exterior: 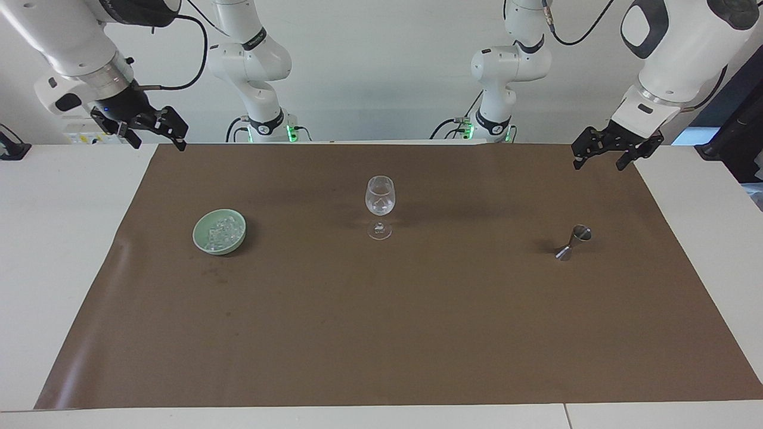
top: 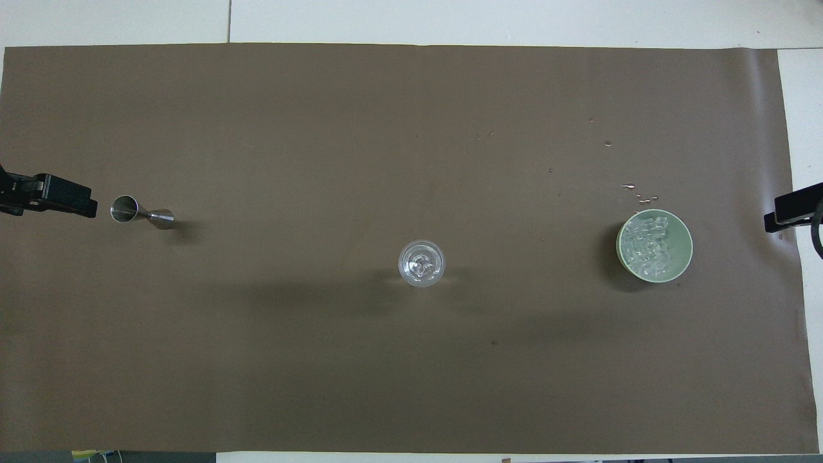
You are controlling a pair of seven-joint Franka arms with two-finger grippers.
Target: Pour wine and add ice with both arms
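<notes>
Ice waits in the green bowl, both tools up and empty

Ice point(exterior: 220, 232) sits in a little heap of clear cubes inside a pale green bowl point(exterior: 201, 238). The bowl rests on a brown mat point(exterior: 381, 333) that covers most of the white desk point(exterior: 53, 250), toward the right arm's end. A few small drops lie on the mat just beside the bowl, on the side farther from the robots.

A clear wine glass point(exterior: 380, 202) stands upright near the middle of the mat, well apart from the bowl. Something clear and glinting shows in the bottom of the glass, but it is hard to tell what.

A small metal measuring cup point(exterior: 574, 242) shaped like two cones stands upright, toward the left arm's end.

The right tool point(exterior: 152, 132) hangs in the air over the corner of the mat — its fingers are apart and hold nothing.

The left tool point(exterior: 614, 152) hangs over the mat's other corner by the robots, fingers apart too, holding nothing — it waits there.
</notes>
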